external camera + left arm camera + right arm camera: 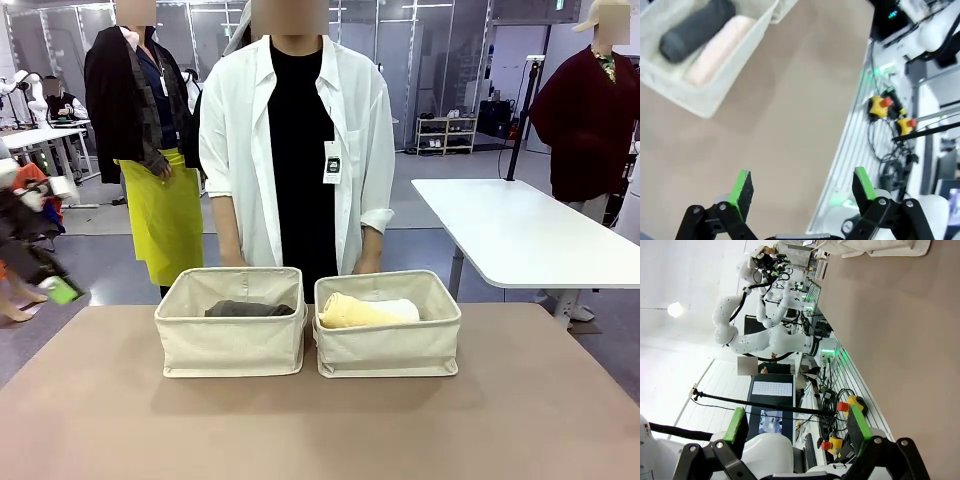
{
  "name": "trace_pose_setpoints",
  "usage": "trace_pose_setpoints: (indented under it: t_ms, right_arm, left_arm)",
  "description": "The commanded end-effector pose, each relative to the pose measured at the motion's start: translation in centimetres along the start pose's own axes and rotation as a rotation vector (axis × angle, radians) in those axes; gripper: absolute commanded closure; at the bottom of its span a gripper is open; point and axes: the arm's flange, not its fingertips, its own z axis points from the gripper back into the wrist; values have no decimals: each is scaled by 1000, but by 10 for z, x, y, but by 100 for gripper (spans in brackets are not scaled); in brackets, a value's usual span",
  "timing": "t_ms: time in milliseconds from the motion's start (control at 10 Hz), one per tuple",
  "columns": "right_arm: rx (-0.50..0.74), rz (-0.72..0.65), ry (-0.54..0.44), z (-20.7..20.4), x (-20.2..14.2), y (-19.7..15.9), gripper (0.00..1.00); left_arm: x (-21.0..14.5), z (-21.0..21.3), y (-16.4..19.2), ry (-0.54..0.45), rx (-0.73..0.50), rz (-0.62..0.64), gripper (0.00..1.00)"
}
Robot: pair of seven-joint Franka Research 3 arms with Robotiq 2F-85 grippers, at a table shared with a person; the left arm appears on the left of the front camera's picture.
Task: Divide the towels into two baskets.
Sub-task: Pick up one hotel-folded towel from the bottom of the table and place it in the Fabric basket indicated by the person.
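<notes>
Dark grey rolled terry towel (pixel 696 27) + pale pink rolled terry towel (pixel 720 49) lie side by side, touching, inside left beige canvas basket (pixel 715 97); long axes parallel, running 8-to-2 o'clock in left wrist view. Yellow rolled towel (pixel 352 313) + white rolled towel (pixel 398 309) sit in right beige canvas basket (pixel 388 350). Baskets side by side, nearly touching, mid brown table (pixel 320 430), person (pixel 296 150) standing just behind at 12.

Judgement: split looks done, 2 per basket; no roll left on table.

Left gripper (pixel 802 192) jaws wide, empty, over bare tabletop; grey/pink rolls at its 11 o'clock, well apart. Right gripper (pixel 796 427) jaws wide, empty, near table edge; basket corner (pixel 875 247) at its 12–1 o'clock, well apart. Left arm is nearer the grey/pink pair; any regrasp should close across the roll axis.
</notes>
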Motion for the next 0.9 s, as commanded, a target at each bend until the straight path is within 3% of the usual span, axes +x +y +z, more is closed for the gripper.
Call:
trace_pose_setpoints:
  t_ms: [0, 200, 400, 600, 700, 800]
  right_arm:
    - [-9, 7, -7, -3, -2, 3, 0]
    - [-9, 7, -7, -3, -2, 3, 0]
    - [-9, 7, -7, -3, -2, 3, 0]
    - [-9, 7, -7, -3, -2, 3, 0]
    - [-9, 7, -7, -3, -2, 3, 0]
    - [-9, 7, -7, -3, -2, 3, 0]
  left_arm:
    - [-58, 22, 38, -189, -157, 116, 0]
    - [-132, 32, 65, -364, -179, 234, 0]
    - [-175, 22, 80, -470, -189, 253, 0]
    - [-197, 24, 92, -449, -168, 287, 0]
    - [-199, 15, 119, -369, -128, 294, 0]
    - [-200, 15, 87, -449, -175, 310, 0]
